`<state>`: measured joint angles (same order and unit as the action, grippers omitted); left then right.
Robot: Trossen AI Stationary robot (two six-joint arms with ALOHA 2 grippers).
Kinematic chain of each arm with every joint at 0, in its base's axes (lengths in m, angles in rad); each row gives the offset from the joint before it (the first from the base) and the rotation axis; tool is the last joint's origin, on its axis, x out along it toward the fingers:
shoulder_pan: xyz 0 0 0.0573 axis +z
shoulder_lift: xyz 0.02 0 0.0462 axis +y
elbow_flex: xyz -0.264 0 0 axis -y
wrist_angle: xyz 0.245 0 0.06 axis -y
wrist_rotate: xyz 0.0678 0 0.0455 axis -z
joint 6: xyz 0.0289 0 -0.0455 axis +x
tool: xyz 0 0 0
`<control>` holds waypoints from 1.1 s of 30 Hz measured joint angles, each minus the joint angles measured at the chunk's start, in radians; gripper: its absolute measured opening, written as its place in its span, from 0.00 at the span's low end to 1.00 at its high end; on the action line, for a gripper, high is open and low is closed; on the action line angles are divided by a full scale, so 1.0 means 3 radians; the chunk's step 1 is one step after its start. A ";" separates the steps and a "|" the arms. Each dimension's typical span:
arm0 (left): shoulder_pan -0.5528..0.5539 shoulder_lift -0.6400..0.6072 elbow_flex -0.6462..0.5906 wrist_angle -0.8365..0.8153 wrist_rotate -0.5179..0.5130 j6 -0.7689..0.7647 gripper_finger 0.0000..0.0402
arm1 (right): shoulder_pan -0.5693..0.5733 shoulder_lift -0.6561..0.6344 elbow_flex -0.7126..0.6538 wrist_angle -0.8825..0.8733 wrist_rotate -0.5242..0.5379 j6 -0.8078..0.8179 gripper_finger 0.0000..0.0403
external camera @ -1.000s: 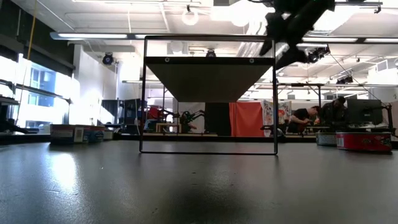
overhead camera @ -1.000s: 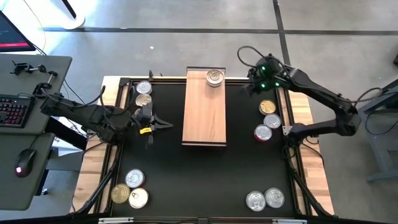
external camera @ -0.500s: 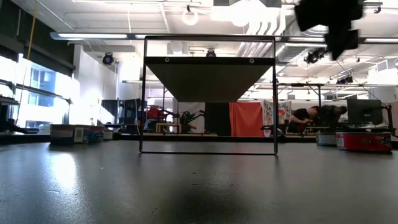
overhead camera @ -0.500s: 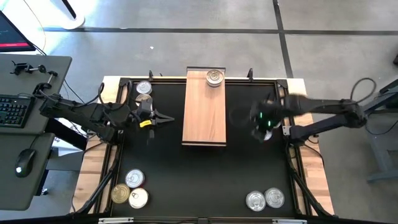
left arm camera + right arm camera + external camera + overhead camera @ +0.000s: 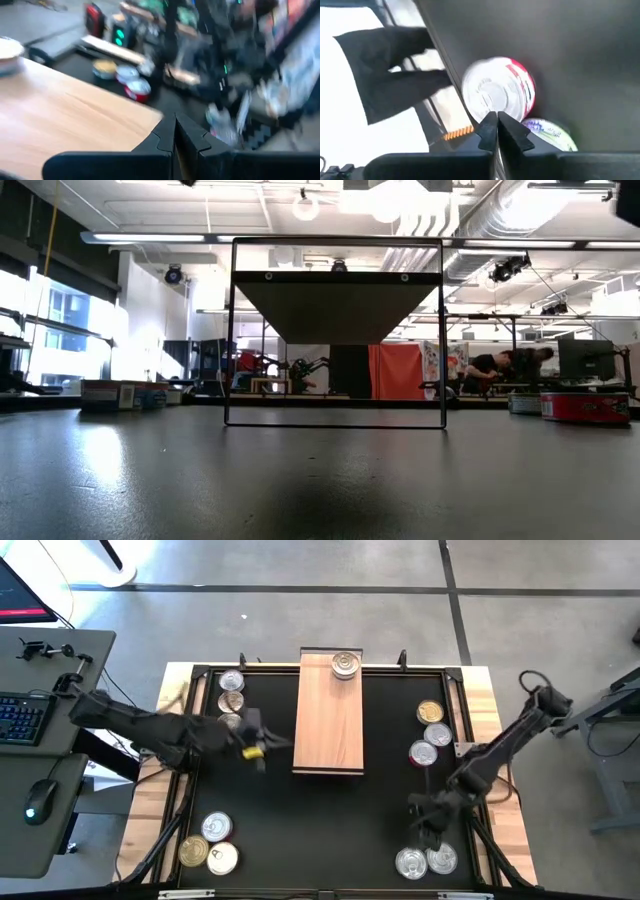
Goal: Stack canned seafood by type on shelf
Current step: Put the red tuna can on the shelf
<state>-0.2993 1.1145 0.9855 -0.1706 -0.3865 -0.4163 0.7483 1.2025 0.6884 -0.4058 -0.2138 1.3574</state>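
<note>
My right arm has swung from the far right corner down to the near right, and its fingers, spread a second ago, are now pressed together on nothing. From above, the right gripper (image 5: 428, 822) hangs blurred just above two tins (image 5: 427, 860); the left gripper (image 5: 272, 743), also pinched shut, sits at the shelf's (image 5: 329, 718) left edge, and one tin (image 5: 345, 664) rests on its far end. The low view shows the shelf (image 5: 338, 305) from beneath, no grippers. My left wrist sees closed fingertips (image 5: 175, 131) over the board. Both my wrists show a tin's red label (image 5: 498, 95) beyond shut tips (image 5: 496, 125).
</note>
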 joint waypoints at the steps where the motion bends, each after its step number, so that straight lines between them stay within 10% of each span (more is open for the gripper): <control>1: -0.0050 0.0112 0.0000 0.0022 0.0071 0.0065 0.00 | 0.0065 0.0097 0.0039 -0.0014 0.0000 0.0029 0.00; 11: -0.0463 0.0818 0.0000 0.0498 0.0825 0.0319 0.00 | 0.0338 0.1508 0.1085 -0.0293 -0.0026 0.0144 0.00; 17: -0.0818 0.0895 0.0000 0.0495 0.0683 0.0668 0.00 | 0.0333 0.2165 0.1763 -0.1002 -0.0166 0.0191 0.00; 33: -0.1095 0.1737 0.0001 0.1519 0.0221 0.0705 0.00 | -0.0017 0.2358 0.2084 -0.1309 0.0333 -0.0203 0.00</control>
<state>-0.6276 1.6355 0.9859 0.2852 -0.3202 -0.2047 0.7432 1.9098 1.3136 -0.7984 -0.1141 1.2965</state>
